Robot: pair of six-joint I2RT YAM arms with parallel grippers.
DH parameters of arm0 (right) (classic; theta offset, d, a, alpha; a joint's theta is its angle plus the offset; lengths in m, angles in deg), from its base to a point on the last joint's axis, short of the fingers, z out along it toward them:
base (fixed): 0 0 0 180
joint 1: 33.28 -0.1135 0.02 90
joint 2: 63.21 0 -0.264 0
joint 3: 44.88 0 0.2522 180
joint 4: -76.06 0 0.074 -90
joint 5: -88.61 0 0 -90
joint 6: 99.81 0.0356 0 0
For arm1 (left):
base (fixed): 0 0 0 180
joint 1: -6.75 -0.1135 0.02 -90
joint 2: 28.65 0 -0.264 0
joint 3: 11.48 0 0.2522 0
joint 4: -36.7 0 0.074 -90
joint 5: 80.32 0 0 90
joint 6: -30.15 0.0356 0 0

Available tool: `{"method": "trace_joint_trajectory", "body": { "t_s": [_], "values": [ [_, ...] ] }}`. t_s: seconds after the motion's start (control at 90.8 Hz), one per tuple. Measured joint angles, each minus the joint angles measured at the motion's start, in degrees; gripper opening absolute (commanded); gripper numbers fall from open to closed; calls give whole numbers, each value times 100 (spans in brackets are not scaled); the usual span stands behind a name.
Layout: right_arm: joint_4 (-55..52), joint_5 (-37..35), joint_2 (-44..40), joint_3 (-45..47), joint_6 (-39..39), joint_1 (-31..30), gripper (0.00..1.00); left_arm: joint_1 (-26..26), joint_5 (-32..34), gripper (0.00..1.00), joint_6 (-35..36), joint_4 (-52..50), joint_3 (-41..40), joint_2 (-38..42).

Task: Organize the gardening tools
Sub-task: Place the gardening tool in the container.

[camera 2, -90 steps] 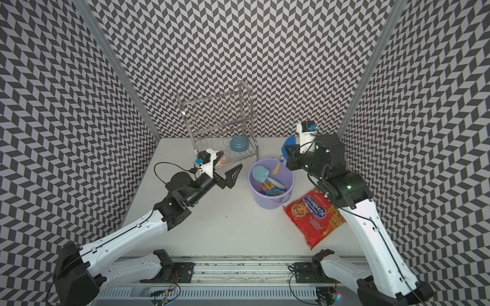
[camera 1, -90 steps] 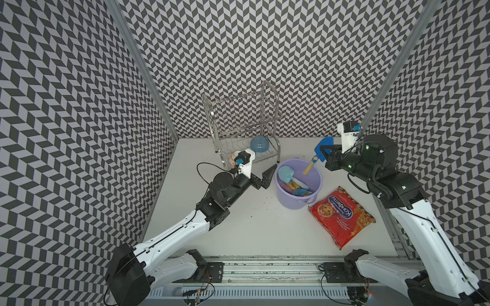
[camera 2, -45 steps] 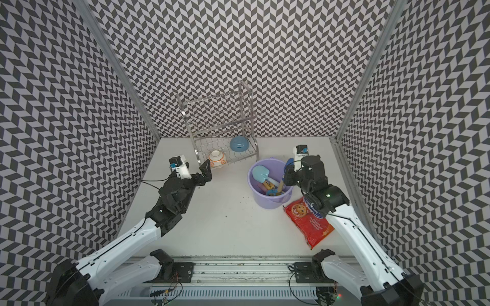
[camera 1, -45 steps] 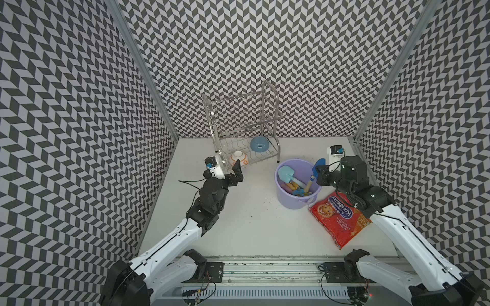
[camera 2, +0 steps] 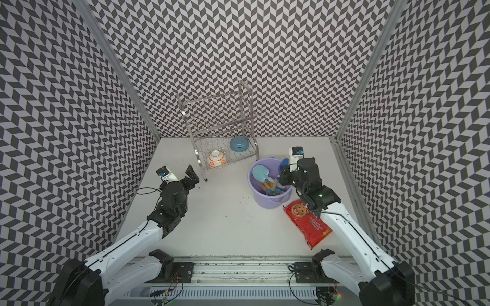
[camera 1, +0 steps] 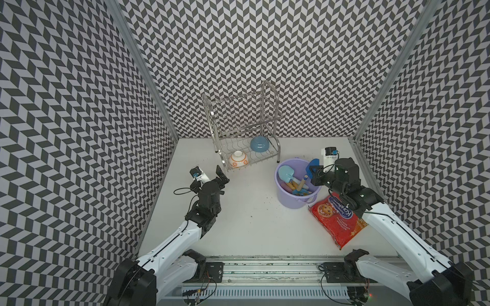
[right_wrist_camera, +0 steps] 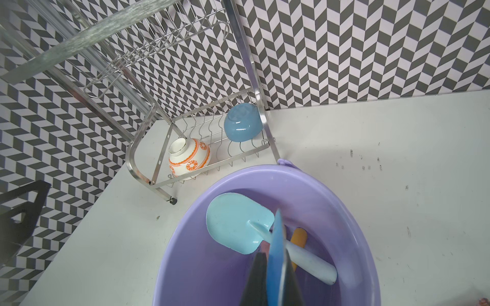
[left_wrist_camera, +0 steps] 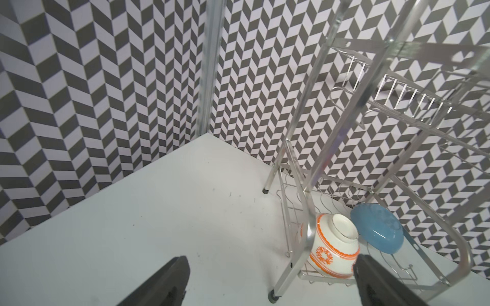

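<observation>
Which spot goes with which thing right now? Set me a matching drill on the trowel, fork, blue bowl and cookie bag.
Things:
1. trowel
2. fork
3. blue bowl
4. cookie bag

Places:
A. on the lower shelf of the rack
B. flat on the table
C. clamped in the right end effector
D. lying loose in the bucket

Pairs: 1-C, 2-D, 3-A, 4-B
</observation>
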Motion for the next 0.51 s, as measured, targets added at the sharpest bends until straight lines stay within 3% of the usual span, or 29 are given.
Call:
{"method": "trace_joint_trajectory", "body": {
  "t_s": [0.253,0.264,0.275,0.297,0.341,0.507],
  "values": [
    [-170,-7,0,-146,-11,0,5,-575,238,100,35,275,-109,-284],
    [-188,-7,0,-162,-11,0,55,-597,238,100,33,280,-111,-293],
    [-199,-24,0,-179,7,0,78,-625,238,100,33,282,-114,-308],
    [-221,-61,0,-214,2,0,95,-680,238,100,28,284,-118,-332],
    [-238,-164,-2,-295,13,0,100,-774,236,100,17,291,-129,-374],
    [-275,-339,-107,-518,55,0,100,-994,229,100,2,330,-190,-391]
  ]
}}
